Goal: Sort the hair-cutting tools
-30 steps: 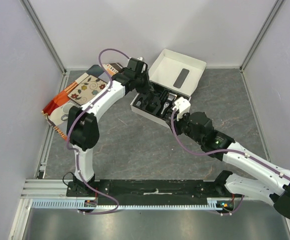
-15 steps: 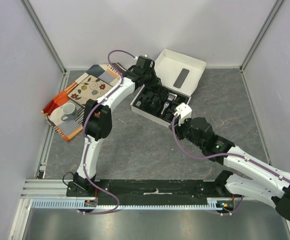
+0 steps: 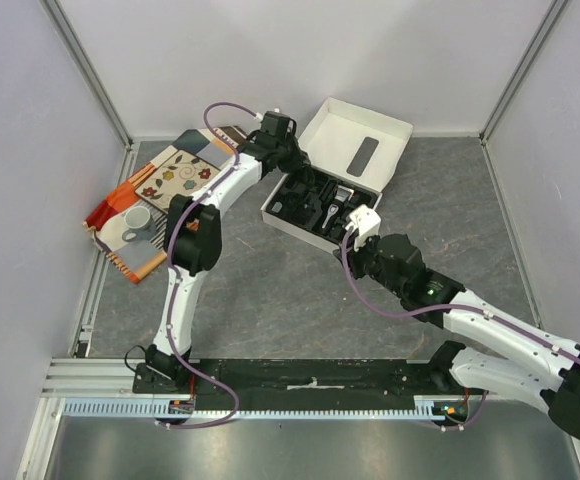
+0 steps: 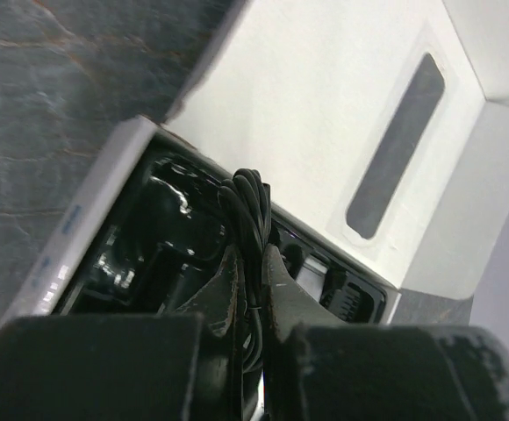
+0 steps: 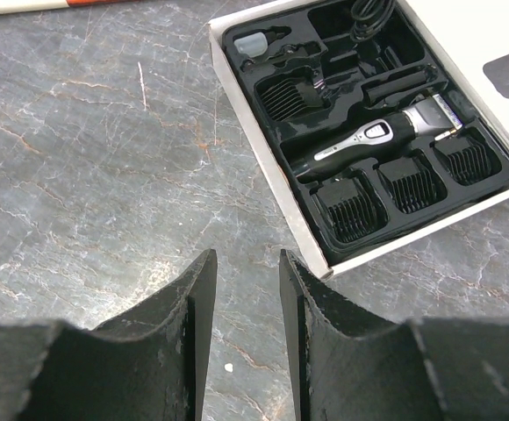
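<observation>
**Sorting scene, three views.** A grey marbled surface carries an open white box with its lid folded back and a black moulded tray inside. A patterned cloth bearing a white cup lies left of the box.

- **In the box:** a black-and-silver clipper lies slantwise in the middle recess.
- **Along one short wall of the box:** three ribbed black comb attachments sit in a row. A fourth sits on the clipper's other side.
- **Left pincer**: over the box's tray near the lid, clamped on a looped black cord. Only the left wrist view shows this grip.
- **Right pincer**: over bare surface just outside the box, jaws moderately parted and holding nothing. Only its wrist view shows the tray's contents clearly.
</observation>
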Controlling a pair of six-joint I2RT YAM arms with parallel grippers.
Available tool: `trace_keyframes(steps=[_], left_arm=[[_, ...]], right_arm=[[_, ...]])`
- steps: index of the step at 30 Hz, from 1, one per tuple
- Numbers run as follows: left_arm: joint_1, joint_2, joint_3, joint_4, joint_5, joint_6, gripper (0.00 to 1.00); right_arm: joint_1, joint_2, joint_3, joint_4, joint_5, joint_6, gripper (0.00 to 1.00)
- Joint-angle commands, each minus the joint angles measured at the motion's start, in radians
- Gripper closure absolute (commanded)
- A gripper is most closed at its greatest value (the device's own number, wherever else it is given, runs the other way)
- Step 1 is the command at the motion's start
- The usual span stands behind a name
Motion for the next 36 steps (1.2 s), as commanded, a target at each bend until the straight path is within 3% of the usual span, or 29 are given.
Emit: trace_keyframes(steps=[1, 8, 23, 26, 27, 30, 36], left_arm=[[0.02, 0.024, 0.037, 0.03, 0.007, 0.005, 0.92], [0.02, 0.039, 0.022, 0.044, 0.027, 0.006, 0.91], [0.002, -0.022, -0.158, 0.13, 0.042, -0.006, 0.9], [0.002, -0.018, -0.151, 0.137, 0.054, -0.009, 0.8], [0.002, -0.016, -0.144, 0.14, 0.066, -0.009, 0.69], [0.002, -0.016, -0.133, 0.145, 0.091, -0.009, 0.58], [0.0, -0.059, -0.13, 0.145, 0.099, 0.006, 0.51]], right_arm=[[0.003, 0.025, -0.012, 0.067, -0.019, 0.014, 0.58], [0.003, 0.065, -0.01, 0.097, -0.028, 0.02, 0.58], [0.003, 0.068, -0.023, 0.108, -0.044, 0.031, 0.57], [0.003, 0.06, -0.026, 0.103, -0.044, 0.031, 0.57], [0.003, 0.059, -0.027, 0.103, -0.045, 0.03, 0.57], [0.003, 0.066, -0.029, 0.105, -0.047, 0.028, 0.56], [0.003, 0.063, -0.023, 0.123, 0.001, 0.034, 0.52]])
